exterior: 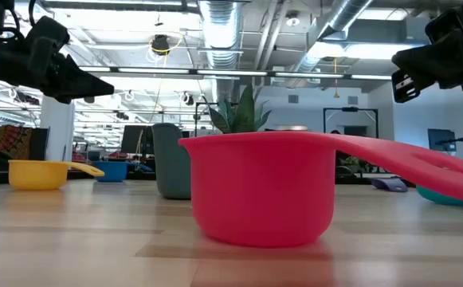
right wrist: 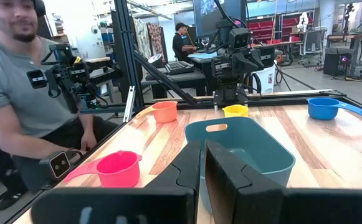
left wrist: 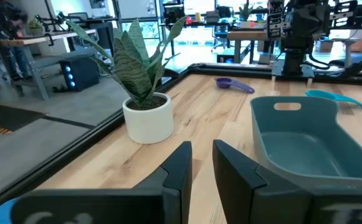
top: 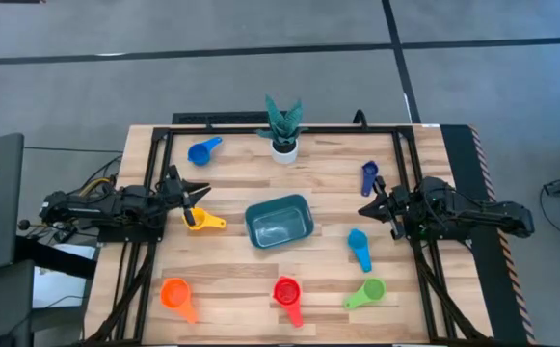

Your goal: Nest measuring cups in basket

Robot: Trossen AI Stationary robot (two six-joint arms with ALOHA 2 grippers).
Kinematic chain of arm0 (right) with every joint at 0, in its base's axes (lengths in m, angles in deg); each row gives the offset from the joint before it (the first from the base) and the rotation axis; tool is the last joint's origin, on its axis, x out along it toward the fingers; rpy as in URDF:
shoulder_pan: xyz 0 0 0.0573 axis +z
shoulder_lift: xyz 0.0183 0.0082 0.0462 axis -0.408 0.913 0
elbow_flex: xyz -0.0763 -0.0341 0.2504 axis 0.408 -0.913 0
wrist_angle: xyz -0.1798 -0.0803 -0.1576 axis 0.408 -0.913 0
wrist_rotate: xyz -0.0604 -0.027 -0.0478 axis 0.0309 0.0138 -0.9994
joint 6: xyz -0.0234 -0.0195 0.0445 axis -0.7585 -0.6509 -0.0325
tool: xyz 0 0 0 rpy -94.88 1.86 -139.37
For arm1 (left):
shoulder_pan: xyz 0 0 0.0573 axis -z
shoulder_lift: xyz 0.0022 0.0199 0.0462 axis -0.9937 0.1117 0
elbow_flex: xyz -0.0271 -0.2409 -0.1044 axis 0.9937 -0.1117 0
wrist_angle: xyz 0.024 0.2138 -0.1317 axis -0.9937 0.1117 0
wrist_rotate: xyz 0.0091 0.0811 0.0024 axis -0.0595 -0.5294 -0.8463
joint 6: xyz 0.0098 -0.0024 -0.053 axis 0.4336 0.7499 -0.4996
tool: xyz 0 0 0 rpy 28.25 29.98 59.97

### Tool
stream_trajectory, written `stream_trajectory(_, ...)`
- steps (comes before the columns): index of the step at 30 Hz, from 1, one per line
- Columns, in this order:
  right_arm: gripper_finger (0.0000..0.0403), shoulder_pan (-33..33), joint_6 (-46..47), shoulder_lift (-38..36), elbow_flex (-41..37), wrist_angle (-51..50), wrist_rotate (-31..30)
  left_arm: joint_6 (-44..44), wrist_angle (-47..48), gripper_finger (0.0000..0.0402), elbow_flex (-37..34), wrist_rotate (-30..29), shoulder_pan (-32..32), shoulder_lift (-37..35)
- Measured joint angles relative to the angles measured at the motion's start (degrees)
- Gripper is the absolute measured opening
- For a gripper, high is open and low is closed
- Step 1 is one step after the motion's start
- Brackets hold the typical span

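The teal basket point(top: 280, 222) sits mid-table. Around it, each resting on its base: blue cup point(top: 202, 151), yellow cup point(top: 202, 221), orange cup point(top: 176, 294), red cup point(top: 288, 292), green cup point(top: 366, 293), light blue cup point(top: 359, 246) and dark blue cup point(top: 369, 176). My left gripper point(top: 200, 194) hovers well above the yellow cup, left of the basket, its fingers point(left wrist: 179, 165) a narrow gap apart. My right gripper point(top: 368, 207) hovers right of the basket, between the dark blue and light blue cups, slightly open and empty point(right wrist: 203, 155).
A white pot with a green plant point(top: 284, 145) stands near the far edge, behind the basket. Black rails point(top: 154, 164) frame the table's left, right and far sides. A person point(right wrist: 25, 81) sits beyond the table's near edge. Bare wood lies between the basket and the near cups.
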Motion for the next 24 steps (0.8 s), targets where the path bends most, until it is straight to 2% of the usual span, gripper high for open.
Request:
stream_trajectory(21, 0.0049, 0.0, 0.0, 0.0, 0.0, 0.0, 0.0, 0.0, 0.0, 0.0054, 0.0, 0.0, 0.0, 0.0)
stream_trajectory(24, 0.0049, 0.0, 0.0, 0.0, 0.0, 0.0, 0.0, 3.9, 0.0, 0.0054, 0.0, -0.1, 0.0, 0.0)
